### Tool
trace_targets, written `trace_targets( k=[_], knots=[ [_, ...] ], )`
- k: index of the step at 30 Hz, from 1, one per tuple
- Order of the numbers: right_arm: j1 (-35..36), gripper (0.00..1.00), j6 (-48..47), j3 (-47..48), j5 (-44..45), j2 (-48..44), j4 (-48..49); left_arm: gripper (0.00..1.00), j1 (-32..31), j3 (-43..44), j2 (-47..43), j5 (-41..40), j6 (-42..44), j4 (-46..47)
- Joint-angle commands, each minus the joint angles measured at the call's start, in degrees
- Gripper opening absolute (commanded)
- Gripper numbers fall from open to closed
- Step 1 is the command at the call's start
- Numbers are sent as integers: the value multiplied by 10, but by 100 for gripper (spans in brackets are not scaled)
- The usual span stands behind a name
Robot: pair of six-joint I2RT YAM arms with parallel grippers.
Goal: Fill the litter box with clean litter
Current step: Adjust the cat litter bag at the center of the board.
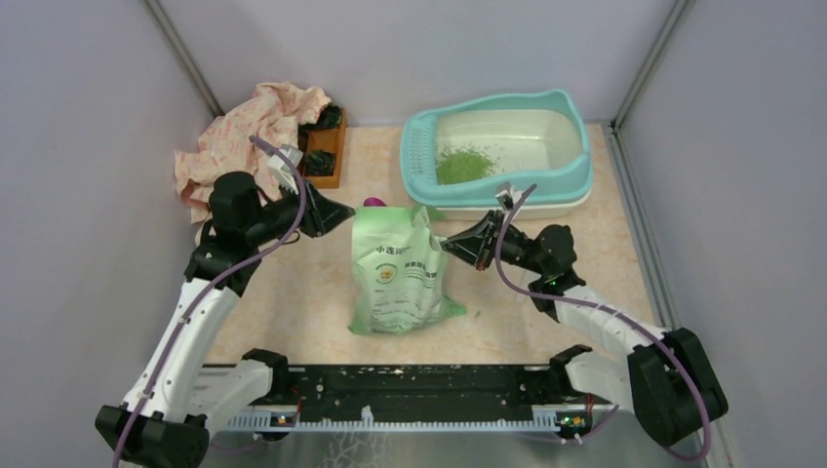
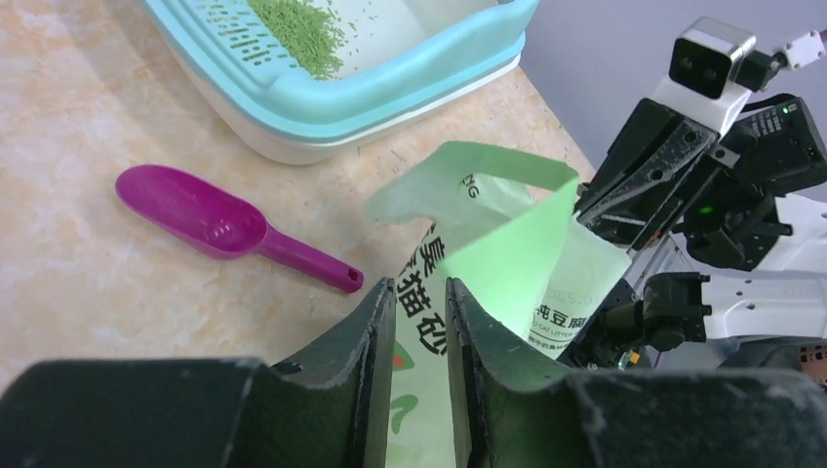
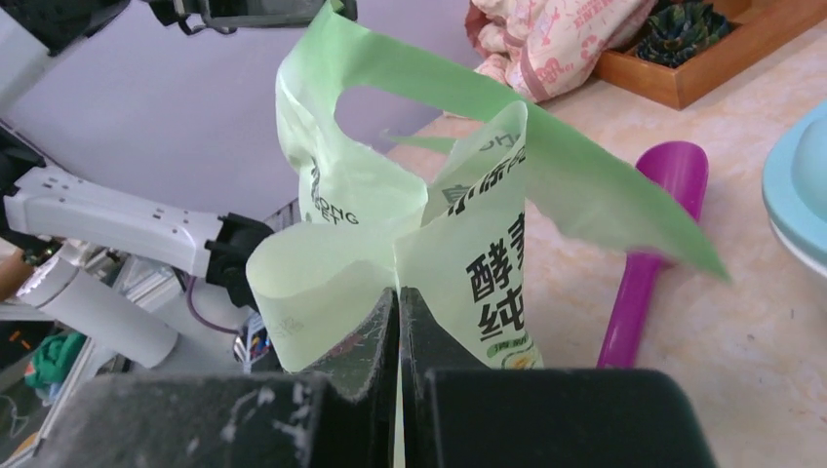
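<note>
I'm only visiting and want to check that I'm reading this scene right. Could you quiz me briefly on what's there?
1. True or false: the cream-white basin of the teal-rimmed plastic litter box already holds some green granular litter.
2. What does the right gripper pinch?
A) the pale green printed plastic bag
B) the pink floral cloth
C) the small brown wooden tray
3. Fill in: the ____ plastic scoop lies on the table, in neither gripper.

Key: 1 true; 2 A; 3 purple.
</note>
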Motion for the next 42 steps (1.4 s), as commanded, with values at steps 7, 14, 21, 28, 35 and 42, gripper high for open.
trace_targets(
  k=[7,14,21,28,35,42],
  knots=[
    [0,0,-133,-13,57,-177,-258,35,0,61,23,3,26,7],
    [-24,18,-141,-41,210,-270,-384,64,0,50,-24,4,35,-34],
    [-29,34,-104,-57,195,-248,-343,84,0,37,-72,7,34,-71],
    [-29,39,-93,-34,113,-206,-302,88,0,-18,-74,11,41,-56],
    [-29,39,-74,-23,89,-164,-266,92,0,-48,-35,10,53,-28],
    [-29,39,-71,-17,82,-160,-266,90,-12,-57,9,48,19,44]
  ],
)
